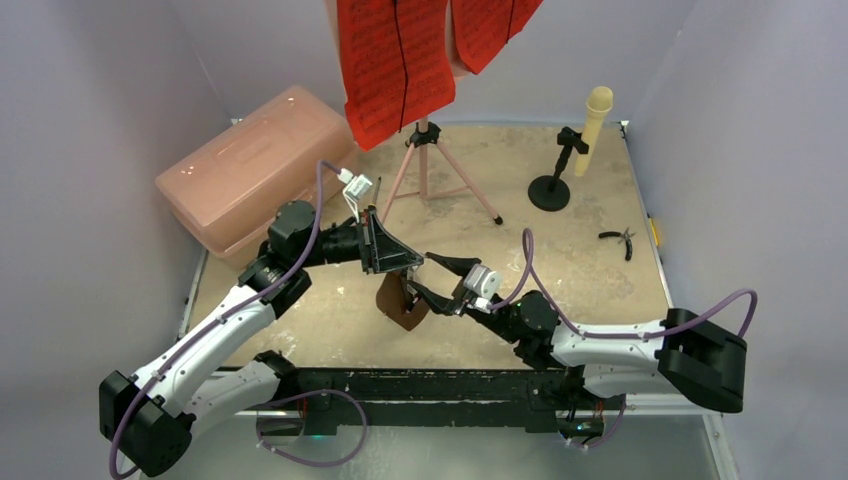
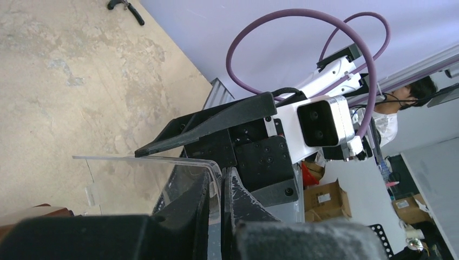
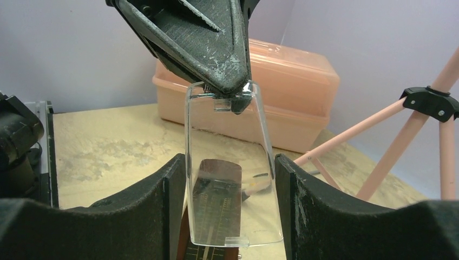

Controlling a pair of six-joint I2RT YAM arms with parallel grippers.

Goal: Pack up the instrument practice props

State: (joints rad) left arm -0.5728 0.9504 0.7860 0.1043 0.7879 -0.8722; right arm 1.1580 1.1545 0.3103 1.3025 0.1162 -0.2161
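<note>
As it stands near the middle of the desk [image 1: 600, 285], between the two arms, the brown pyramid metronome [image 1: 403, 303] shows through the lower part of a clear plastic cover [image 3: 227, 162] held upright in front of it. The left tool [image 3: 227, 92] is clamped on the cover's top edge. The right tool [image 3: 227, 179] is spread wide, its fingers [image 3: 162, 189] closely flanking the cover's side edges; whether they press it I cannot tell. Farther back, the pink tripod music stand [image 1: 425, 170] carries the red sheet-music pages [image 1: 395, 60]. The cream stick microphone [image 1: 597, 115] stands in a black holder at the far right, and the pink lidded box [image 1: 250, 170] sits at the far left.
</note>
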